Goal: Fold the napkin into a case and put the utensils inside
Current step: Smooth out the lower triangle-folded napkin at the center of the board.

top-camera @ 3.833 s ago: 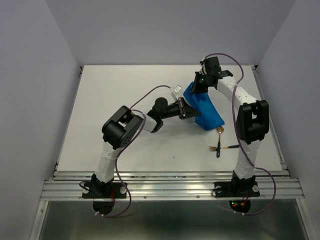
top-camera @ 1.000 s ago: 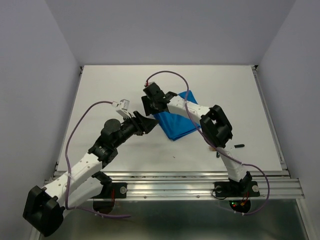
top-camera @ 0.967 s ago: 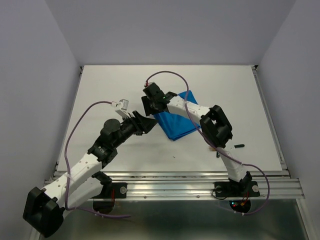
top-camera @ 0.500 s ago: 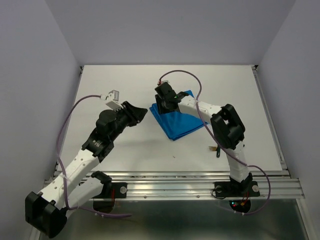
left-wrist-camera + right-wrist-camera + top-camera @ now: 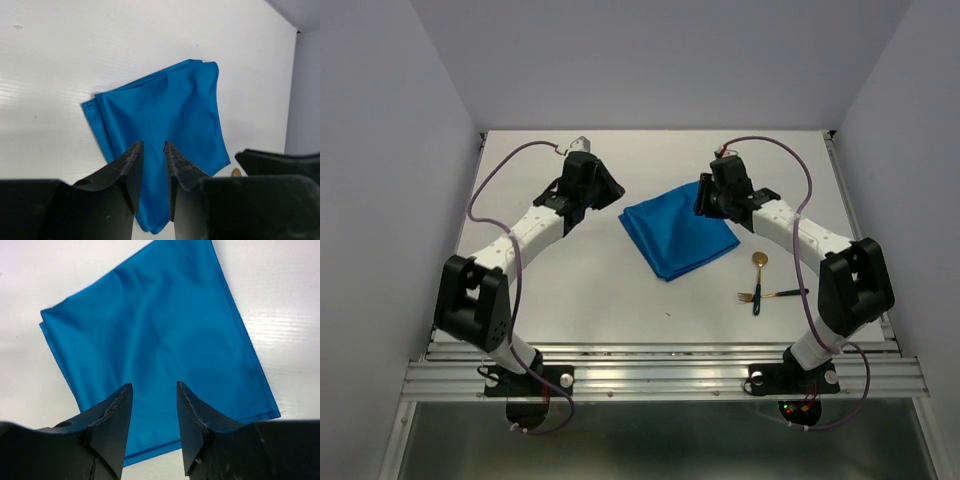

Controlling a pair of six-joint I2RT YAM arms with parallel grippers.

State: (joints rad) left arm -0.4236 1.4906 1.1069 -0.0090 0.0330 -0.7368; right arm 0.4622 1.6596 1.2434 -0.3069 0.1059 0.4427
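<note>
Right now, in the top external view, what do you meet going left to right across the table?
The left gripper → napkin → crossed spoon and fork; the right gripper overlaps the napkin, so it is left out.

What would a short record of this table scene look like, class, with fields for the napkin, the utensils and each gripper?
napkin: blue, folded flat into a rough square, mid-table; not yet a narrow case
spoon: on the table to the right of the napkin, apart from it
fork: lies across the spoon's handle
left gripper: open, empty, off the napkin's left side
right gripper: open, empty, by the napkin's far right corner
utensils inside napkin: none
</note>
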